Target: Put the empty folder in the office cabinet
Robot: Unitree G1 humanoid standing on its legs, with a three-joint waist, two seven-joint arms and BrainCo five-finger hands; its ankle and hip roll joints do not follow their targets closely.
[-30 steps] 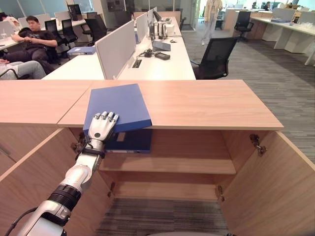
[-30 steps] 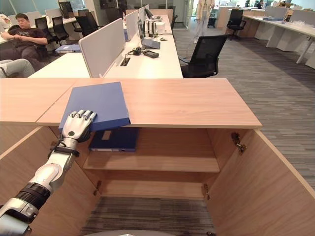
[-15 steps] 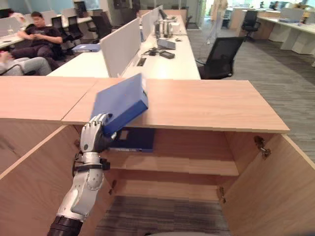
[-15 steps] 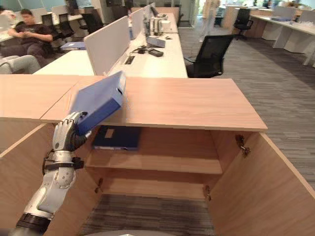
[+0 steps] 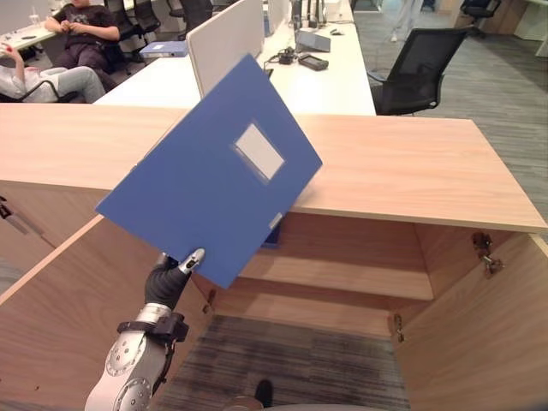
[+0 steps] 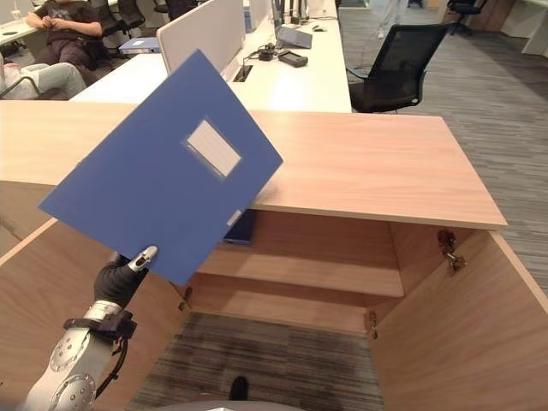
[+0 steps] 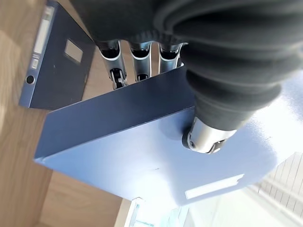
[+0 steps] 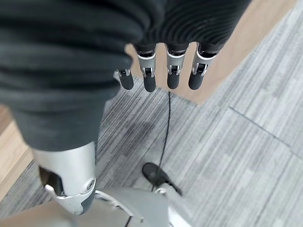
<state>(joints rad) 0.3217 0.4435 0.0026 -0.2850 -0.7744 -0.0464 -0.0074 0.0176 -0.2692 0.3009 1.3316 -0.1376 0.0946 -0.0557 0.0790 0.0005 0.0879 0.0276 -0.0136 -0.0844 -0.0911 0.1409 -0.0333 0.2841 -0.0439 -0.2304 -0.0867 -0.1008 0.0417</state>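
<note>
Right, my left hand (image 5: 168, 278) pinches the blue folder (image 5: 210, 171) at its lower corner, thumb on the front cover and fingers (image 7: 137, 61) behind it. I see the folder lifted clear of the cabinet top (image 5: 402, 167) and tilted up toward the camera, its white label facing me, in front of the open cabinet (image 5: 342, 274). A second, darker folder (image 7: 54, 56) lies flat on the upper shelf (image 5: 342, 276) behind it. My right hand (image 8: 161, 71) hangs over the grey carpet (image 8: 236, 156), fingers straight and holding nothing.
</note>
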